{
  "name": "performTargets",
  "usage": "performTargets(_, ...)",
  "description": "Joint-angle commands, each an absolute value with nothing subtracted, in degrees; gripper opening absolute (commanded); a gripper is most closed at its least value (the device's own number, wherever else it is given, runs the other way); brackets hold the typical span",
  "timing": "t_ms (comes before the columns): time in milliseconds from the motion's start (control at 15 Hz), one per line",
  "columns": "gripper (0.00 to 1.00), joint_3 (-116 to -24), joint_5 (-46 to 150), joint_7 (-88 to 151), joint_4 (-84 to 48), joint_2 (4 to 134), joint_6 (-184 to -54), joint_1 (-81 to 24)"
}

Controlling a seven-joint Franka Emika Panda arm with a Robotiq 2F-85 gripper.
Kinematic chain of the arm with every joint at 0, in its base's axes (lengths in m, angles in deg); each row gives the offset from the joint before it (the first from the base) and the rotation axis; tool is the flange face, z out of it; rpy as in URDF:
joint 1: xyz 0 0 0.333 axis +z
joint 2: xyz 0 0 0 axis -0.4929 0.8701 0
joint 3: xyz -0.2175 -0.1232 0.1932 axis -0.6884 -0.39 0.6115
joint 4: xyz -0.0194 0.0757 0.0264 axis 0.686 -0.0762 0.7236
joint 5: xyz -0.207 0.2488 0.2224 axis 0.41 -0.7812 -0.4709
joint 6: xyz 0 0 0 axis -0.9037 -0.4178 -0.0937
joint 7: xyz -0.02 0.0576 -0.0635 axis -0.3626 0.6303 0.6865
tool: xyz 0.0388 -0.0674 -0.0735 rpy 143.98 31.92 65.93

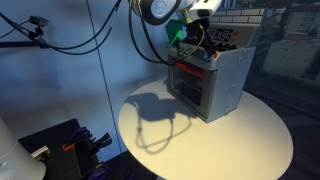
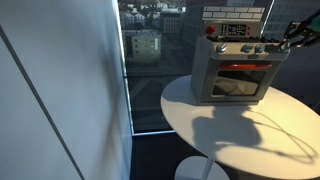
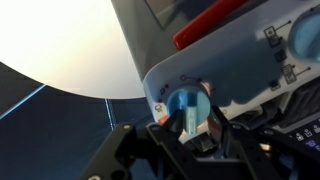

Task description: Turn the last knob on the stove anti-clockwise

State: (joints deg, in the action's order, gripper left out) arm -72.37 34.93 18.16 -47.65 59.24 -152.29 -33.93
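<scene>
**Pincer on the end knob, twist not yet made**

The black Robotiq gripper (image 3: 190,128) has its jaws either side of the small pale-blue round knob (image 3: 187,102). The pads are pinching it, not only flanking it. That knob is at the corner end of the grey-silver toy stove (image 2: 235,80), above its red door handle (image 3: 215,25). In an exterior view the stove stands on the round white table (image 2: 250,135). The risks from here, as a judgement: a loose hold would let the fingers slide round the knob without turning it. An off-axis twist could drag the light box across the tabletop, or tip it.
</scene>
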Motion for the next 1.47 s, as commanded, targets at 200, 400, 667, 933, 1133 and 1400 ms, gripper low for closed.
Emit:
performTargets(200,0.11,-76.64,51.04,10.64,-48.30,57.97,-152.03,-31.79)
performTargets(400,0.11,-77.90,58.14,7.05,-48.00,57.86,-151.33,-30.88)
performTargets(667,0.11,-78.46,63.24,4.29,-47.88,57.70,-150.87,-30.31)
performTargets(933,0.57,-78.21,64.56,3.72,-48.18,57.37,-150.64,-30.39)
performTargets(1133,0.71,-78.04,63.78,4.71,-48.94,56.11,-149.52,-30.56)
performTargets(1400,1.00,-78.12,62.87,5.82,-50.21,53.57,-145.96,-30.56)
